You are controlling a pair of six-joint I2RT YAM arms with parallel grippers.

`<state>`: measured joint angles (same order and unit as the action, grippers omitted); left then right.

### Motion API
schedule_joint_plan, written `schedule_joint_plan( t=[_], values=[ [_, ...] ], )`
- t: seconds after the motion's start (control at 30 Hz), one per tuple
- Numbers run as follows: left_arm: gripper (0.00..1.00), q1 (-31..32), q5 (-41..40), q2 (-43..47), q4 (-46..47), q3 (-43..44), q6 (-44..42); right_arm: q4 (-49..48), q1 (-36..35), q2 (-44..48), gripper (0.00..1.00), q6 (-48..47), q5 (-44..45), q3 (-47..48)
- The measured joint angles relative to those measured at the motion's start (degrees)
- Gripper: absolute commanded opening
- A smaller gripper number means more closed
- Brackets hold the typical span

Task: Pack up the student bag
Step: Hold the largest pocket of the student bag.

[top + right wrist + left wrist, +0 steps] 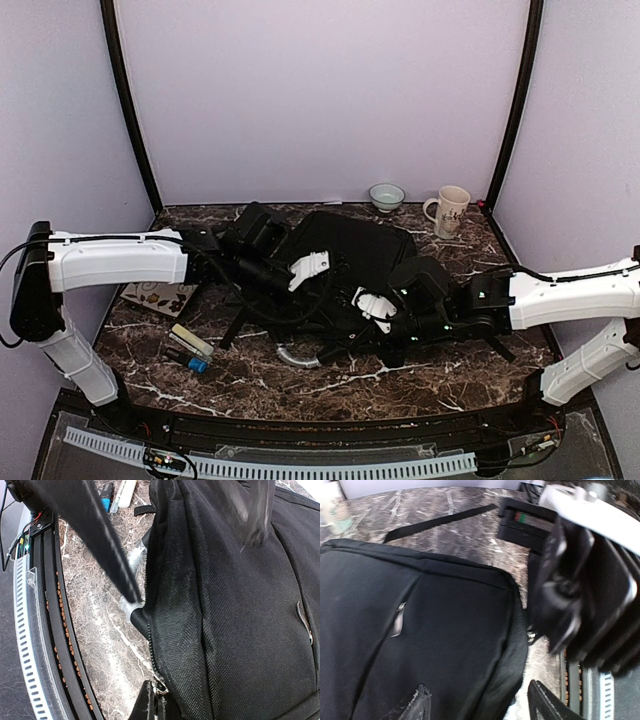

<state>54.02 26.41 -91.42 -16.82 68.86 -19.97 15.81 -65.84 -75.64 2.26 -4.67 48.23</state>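
Observation:
The student bag (352, 252) is a large black fabric backpack lying flat mid-table, with its silvery-grey loop handle (297, 357) at the near side. My left gripper (308, 268) is open over the bag's left part. In the left wrist view its fingers (416, 704) straddle the bag's edge (515, 645), without closing on it. My right gripper (374, 304) is at the bag's near edge. In the right wrist view it (159, 702) is shut on the zipper pull (160, 688) at the end of the zipper line (151, 645). A finger of my left gripper crosses that view.
A cream mug (449, 211) and a small bowl (387, 196) stand at the back. A sticker sheet (156, 295), a pale marker (191, 340) and a blue-tipped item (190, 362) lie at the left. The table's front rail (47, 645) runs close beside the zipper.

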Motion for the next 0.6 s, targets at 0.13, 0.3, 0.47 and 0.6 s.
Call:
schedule_joint_plan(
  t=[0.13,0.3,0.47,0.6],
  values=[
    [0.66,0.2,3.6,-1.7,-2.5,2.1,-3.3,0.0,0.0,0.1,0.00,0.4,0.2,0.0],
    [0.54,0.3,5.8,-1.6,-3.0,2.1,-5.3,0.0,0.0,0.4,0.00,1.0,0.7,0.0],
    [0.08,0.8,4.9,-2.7,-2.2,2.1,-6.7,0.1,0.0,1.3,0.00,1.7,1.1,0.0],
    [0.00,1.0,3.7,-3.1,-0.7,2.0,-6.9,0.2,0.0,1.7,0.00,2.7,1.6,-0.1]
  ],
)
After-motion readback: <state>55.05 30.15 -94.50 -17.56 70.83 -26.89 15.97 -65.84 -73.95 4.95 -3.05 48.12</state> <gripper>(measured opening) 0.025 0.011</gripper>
